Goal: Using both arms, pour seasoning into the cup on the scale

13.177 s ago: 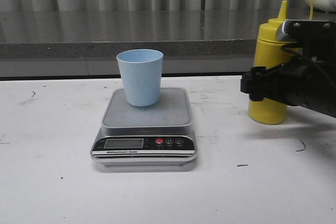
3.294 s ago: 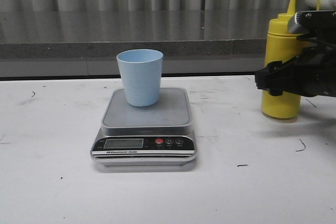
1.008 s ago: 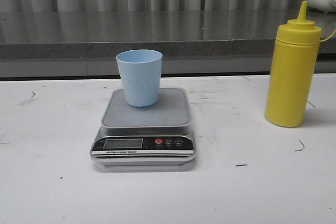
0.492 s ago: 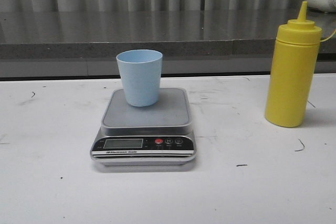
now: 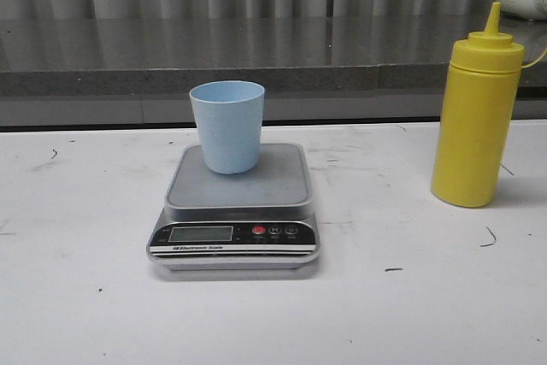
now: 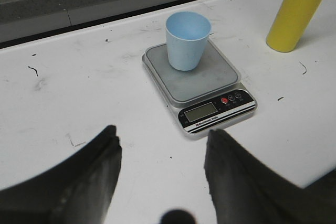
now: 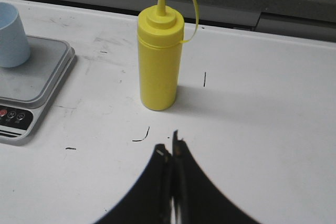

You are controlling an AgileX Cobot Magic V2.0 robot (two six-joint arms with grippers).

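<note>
The seasoning (image 5: 475, 108) stands upright and free on the white worktop (image 5: 85, 297), well to the right of the scale (image 5: 236, 207). A few seconds earlier the right arm's pincer clasped it in the front view; that arm has since left that view, and the bottle sits slightly further right than at first. The cup (image 5: 227, 126) rests on the scale's grey platform, towards its back, unchanged. From the wrist cameras, the right pincer (image 7: 171, 153) is pressed together, empty, near the bottle's base, while the left pincer (image 6: 160, 150) is about half open, apart from the scale.
</note>
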